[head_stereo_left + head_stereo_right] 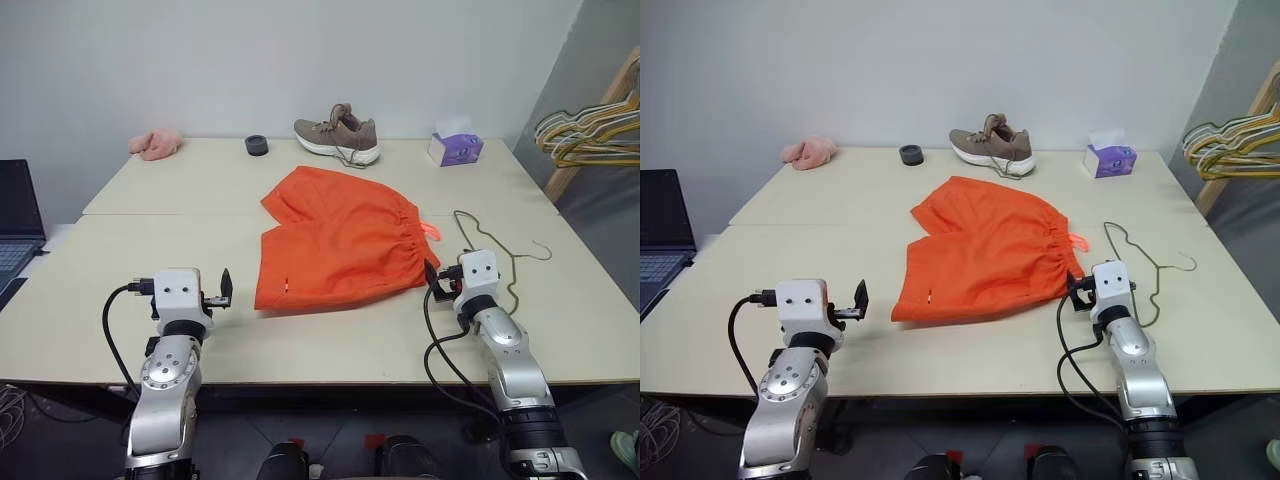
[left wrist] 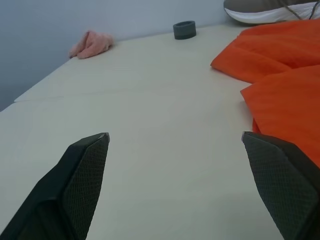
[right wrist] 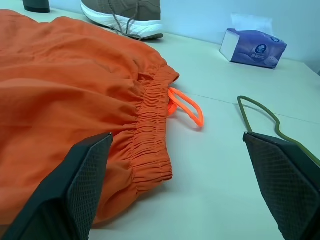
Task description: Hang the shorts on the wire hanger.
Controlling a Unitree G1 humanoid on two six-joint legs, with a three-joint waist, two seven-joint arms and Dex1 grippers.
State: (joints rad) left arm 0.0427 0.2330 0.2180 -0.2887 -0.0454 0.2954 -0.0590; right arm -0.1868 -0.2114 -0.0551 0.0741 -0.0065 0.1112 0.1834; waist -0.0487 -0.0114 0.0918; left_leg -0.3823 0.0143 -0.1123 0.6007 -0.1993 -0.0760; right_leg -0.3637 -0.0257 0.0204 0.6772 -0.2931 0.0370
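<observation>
While both grippers hover at the counter's [image 1: 90, 330] near edge, left gripper [image 2: 180, 165] and right gripper [image 3: 175, 170] fingers wide and empty, the shorts [image 1: 340, 240] lie mid-counter; the wire hanger [image 1: 505, 262] beside their waistband wants a low, level approach.

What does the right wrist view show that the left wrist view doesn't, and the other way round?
Right wrist view alone: the shorts' gathered waistband with the drawstring looped out beside it, part of the wire hanger lying apart from the fabric, and the tissue box.

Left wrist view alone: the pink cloth at the far edge and a wide bare stretch of table.

Both: the orange shorts, the shoe, the small dark ring, and open, empty jaws.
</observation>
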